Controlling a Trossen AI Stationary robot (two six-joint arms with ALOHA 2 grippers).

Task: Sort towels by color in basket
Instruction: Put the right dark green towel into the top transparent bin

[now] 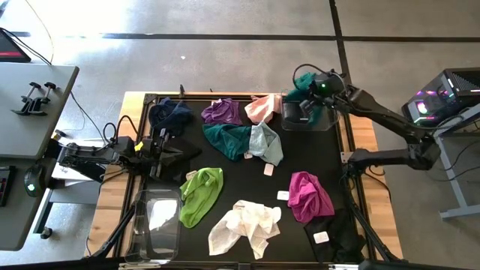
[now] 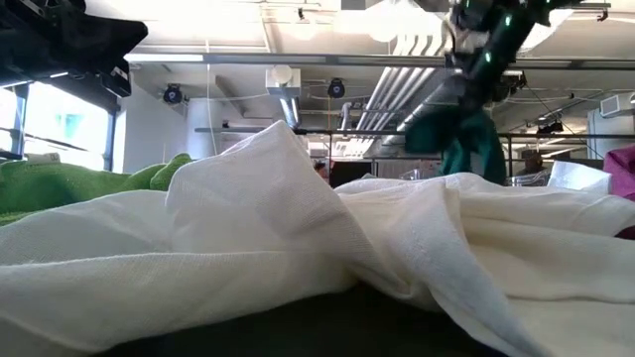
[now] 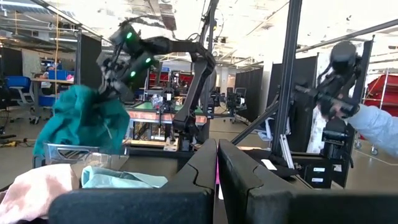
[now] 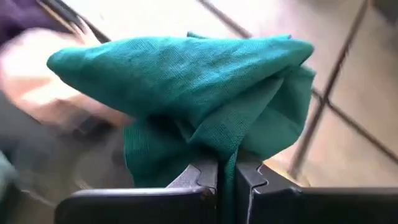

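My right gripper [image 1: 315, 90] is at the table's far right corner, shut on a teal towel [image 1: 303, 78] above a clear basket [image 1: 307, 120]. My left gripper [image 1: 176, 148] waits shut, low at the table's left side. Loose on the black mat lie a navy towel [image 1: 169, 112], a purple one [image 1: 221, 111], a pink one [image 1: 261, 109], a second teal one [image 1: 229, 139], a mint one [image 1: 266, 142], a lime one [image 1: 201, 195], a white one [image 1: 244, 225], a magenta one [image 1: 310, 195] and a black one [image 1: 334, 236]. My right gripper [image 4: 227, 165] pinches a bunched fold of the teal towel [image 4: 225, 140] between its two fingers, several layers thick. The fingers come from above, pointing down. The towel [image 2: 461, 139] is lifted clear and hangs slack below the gripper, over the basket.
A second clear basket [image 1: 157, 225] sits at the table's near left corner. Small white tags [image 1: 268, 169] lie on the mat between the towels. In the low view the white towel [image 2: 298, 238] fills the foreground. A person's sleeve [image 3: 379, 124] shows beyond the table.
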